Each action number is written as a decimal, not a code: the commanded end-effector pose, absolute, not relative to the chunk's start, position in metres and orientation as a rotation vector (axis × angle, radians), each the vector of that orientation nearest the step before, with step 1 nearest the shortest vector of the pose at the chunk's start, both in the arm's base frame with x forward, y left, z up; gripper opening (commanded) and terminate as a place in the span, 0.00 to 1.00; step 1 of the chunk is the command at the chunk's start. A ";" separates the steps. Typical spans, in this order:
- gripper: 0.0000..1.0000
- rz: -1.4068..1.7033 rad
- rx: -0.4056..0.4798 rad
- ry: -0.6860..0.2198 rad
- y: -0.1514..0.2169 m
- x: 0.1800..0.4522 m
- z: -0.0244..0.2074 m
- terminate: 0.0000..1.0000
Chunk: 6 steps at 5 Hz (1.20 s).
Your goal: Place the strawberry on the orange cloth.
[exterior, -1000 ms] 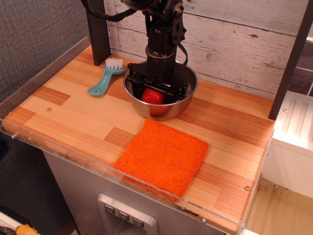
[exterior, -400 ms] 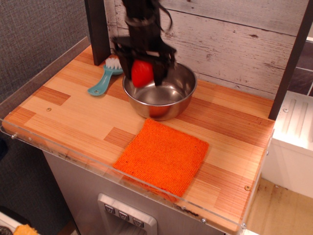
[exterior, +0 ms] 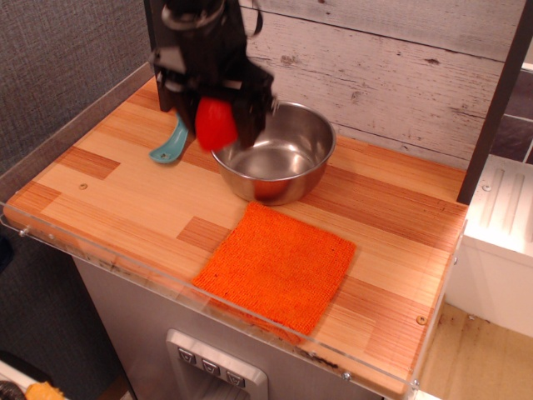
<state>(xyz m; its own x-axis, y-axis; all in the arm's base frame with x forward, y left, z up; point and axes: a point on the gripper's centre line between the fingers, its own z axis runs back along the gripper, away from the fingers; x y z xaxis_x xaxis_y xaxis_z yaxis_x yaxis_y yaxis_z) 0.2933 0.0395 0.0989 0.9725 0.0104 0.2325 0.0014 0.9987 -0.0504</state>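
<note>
My gripper (exterior: 214,117) is shut on the red strawberry (exterior: 214,123) and holds it in the air, above the left rim of the steel bowl (exterior: 279,160). The strawberry's green top is hidden between the fingers. The orange cloth (exterior: 276,265) lies flat on the wooden table near the front edge, below and to the right of the gripper. Nothing lies on the cloth.
A teal brush (exterior: 169,144) lies on the table left of the bowl, partly hidden by the gripper. A dark post (exterior: 164,42) stands at the back left, a white plank wall behind. A clear plastic lip (exterior: 125,271) runs along the table's front edge.
The gripper closed on the strawberry inside the bowl, lifted it out, and has moved up and to the left. The bowl is now empty.
</note>
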 end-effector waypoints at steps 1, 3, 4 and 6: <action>0.00 -0.119 -0.042 -0.189 0.003 0.245 0.077 0.00; 0.00 -0.171 -0.018 -0.133 -0.024 0.240 0.051 0.00; 0.00 -0.170 0.004 -0.123 -0.025 0.240 0.047 0.00; 1.00 -0.167 0.008 -0.125 -0.022 0.240 0.051 0.00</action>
